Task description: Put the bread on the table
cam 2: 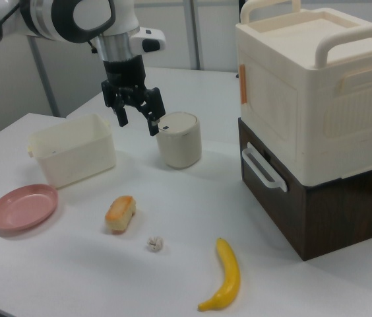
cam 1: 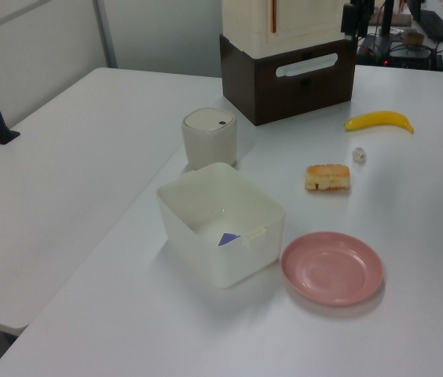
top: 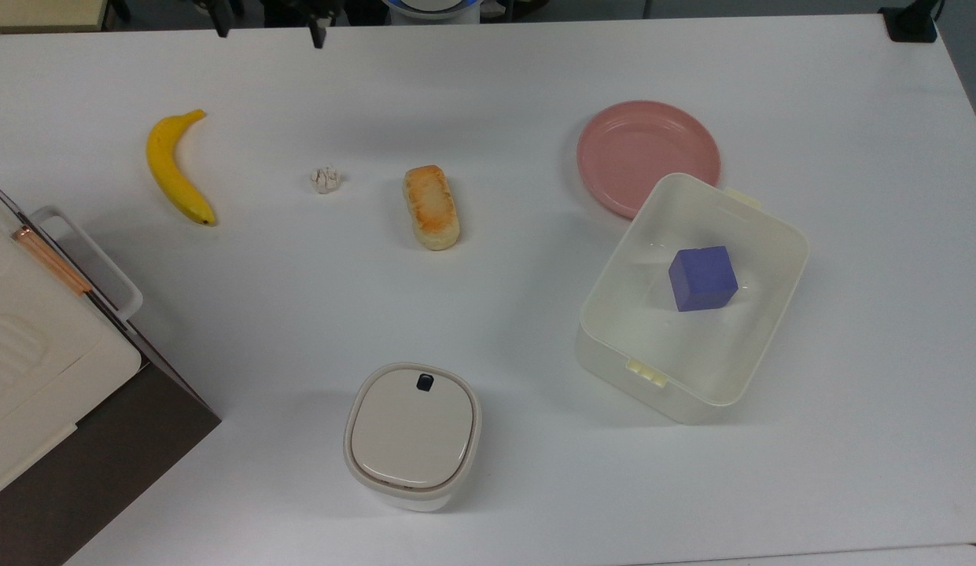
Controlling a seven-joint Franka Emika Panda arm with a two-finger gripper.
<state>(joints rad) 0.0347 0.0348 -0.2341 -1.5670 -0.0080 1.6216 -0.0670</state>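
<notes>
The table is a smooth, matt white surface. The bread has a rough, toasted golden crust and paler soft-looking sides. The pink plate looks like smooth plastic with a faint sheen; the open box is pale, slightly translucent plastic (its walls let light through). The banana has smooth waxy skin. The gripper is matt black, the arm above it glossy white

pale wall panels, 2nd white desk adj.
</notes>
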